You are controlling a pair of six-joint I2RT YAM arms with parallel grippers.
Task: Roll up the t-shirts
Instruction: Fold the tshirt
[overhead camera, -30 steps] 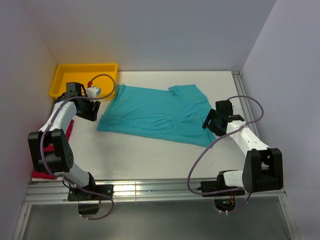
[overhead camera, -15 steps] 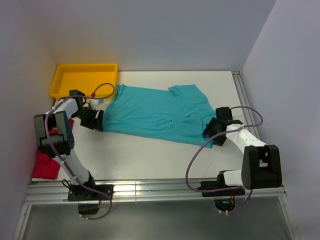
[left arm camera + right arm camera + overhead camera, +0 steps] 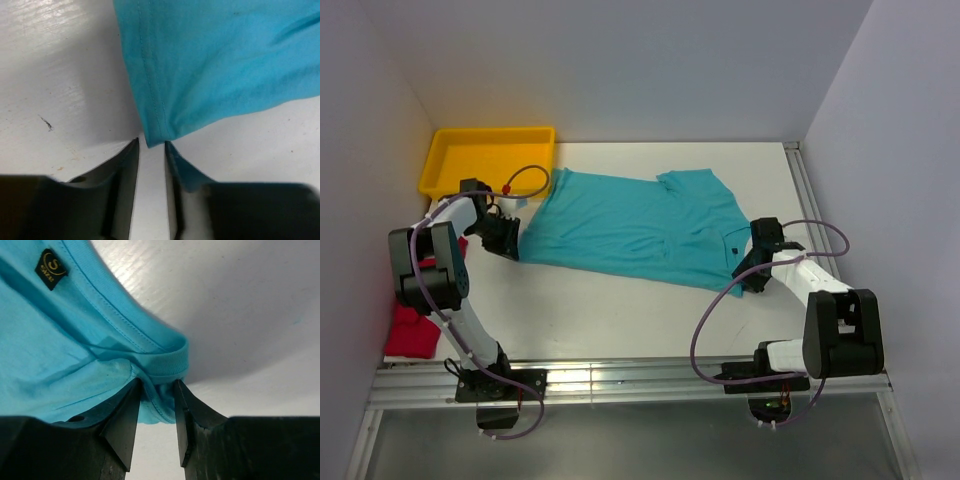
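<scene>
Both hands closed in since earlier | left hand (image 3: 151, 150), right hand (image 3: 156, 392) closing on teal t-shirt (image 3: 640, 225) corners | spread flat

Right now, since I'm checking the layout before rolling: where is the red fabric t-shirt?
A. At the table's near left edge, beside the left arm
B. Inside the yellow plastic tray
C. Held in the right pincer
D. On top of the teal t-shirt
A: the red fabric t-shirt lies bunched at the near left edge beside the left arm, apart from the teal t-shirt.

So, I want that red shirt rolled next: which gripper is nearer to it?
Left. The left gripper is at the teal shirt's left corner, just above the red shirt; the right gripper is across the table.
</scene>
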